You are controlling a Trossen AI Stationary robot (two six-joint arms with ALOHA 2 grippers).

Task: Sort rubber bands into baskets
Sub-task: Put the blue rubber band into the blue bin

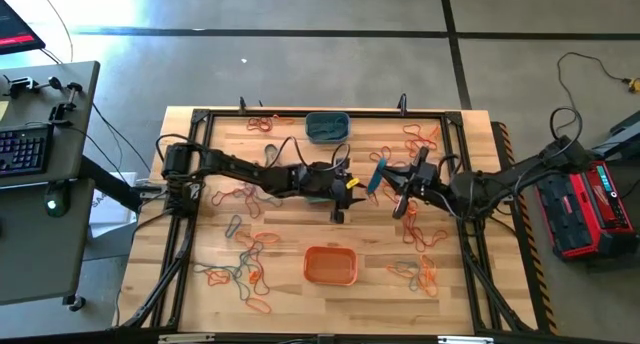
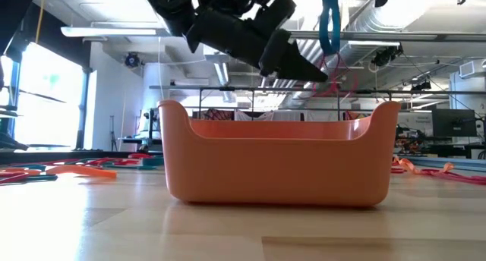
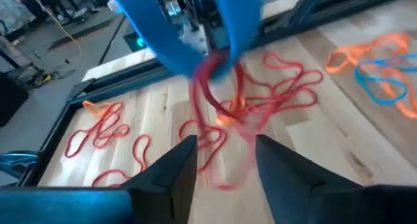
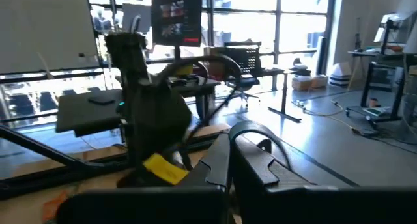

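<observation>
Left gripper (image 1: 352, 183): you have it at the table's middle, reaching right, fingers (image 3: 171, 172) parted with nothing between them. Just ahead of it a red rubber band (image 3: 218, 94) hangs looped with a blue band (image 3: 238, 22) that dangles from the right gripper.

Right gripper (image 1: 381, 176): raised above the table's centre, facing the left one; its fingers (image 4: 251, 160) are pressed together, clamped on the blue band, which shows as a teal strip (image 1: 377, 177) from above and hangs over the orange basket in the low view (image 2: 329, 22).

Baskets:
- Orange basket (image 1: 331, 265): near centre of the table. From table height its contents are hidden behind the wall.
- Grey-blue basket (image 1: 327, 126): far centre, against the table frame.

Loose rubber bands:
- Red loops (image 1: 266, 123): far left, beside the grey-blue basket.
- Orange and red loops (image 1: 422, 136): far right corner.
- Mixed orange and teal loops (image 1: 246, 274): near left.
- Orange and teal cluster (image 1: 423, 274): near right, just beside the orange basket.
- Red tangle (image 3: 273, 97): on the wood beyond your left gripper.
</observation>
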